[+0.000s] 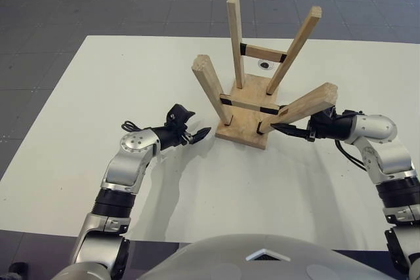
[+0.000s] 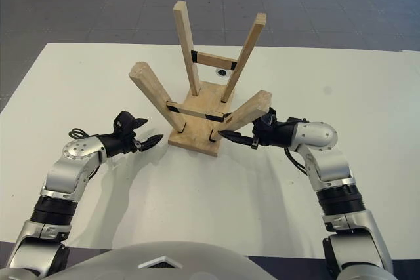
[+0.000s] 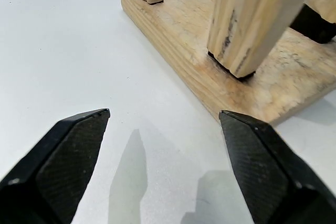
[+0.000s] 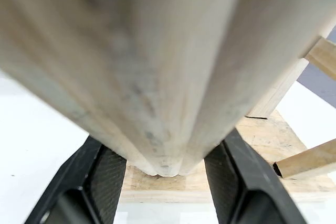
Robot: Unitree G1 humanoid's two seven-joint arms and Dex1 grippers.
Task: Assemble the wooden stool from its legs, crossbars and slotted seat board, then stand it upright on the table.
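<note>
stool [image 1: 262,96]: we see it upside down near the middle of the white table [image 1: 98,96], not yet stood upright.
board [image 1: 244,130]: it lies flat on the table with all four legs set in it and pointing up.
legs: the two far ones [image 1: 235,37] [image 1: 296,47] rise steeply, and the two near ones lean outward, one to the left [image 1: 211,86] and one to the right [image 1: 305,104].
crossbars: one [image 1: 262,52] joins the far pair partway up, and the other [image 1: 246,103] joins the near pair at about the same height; both have black ends.
left gripper [image 1: 199,136]: it sits low over the table just beside the board's left edge, apart from it, with its fingers [image 3: 79,145] spread wide and holding nothing.
right gripper [image 1: 281,127]: it is at the board's right corner, its fingers [image 4: 105,182] closed on either side of the right leg near its foot.
behind: a small dark round item [image 1: 265,65] lies on the table past the stool.
</note>
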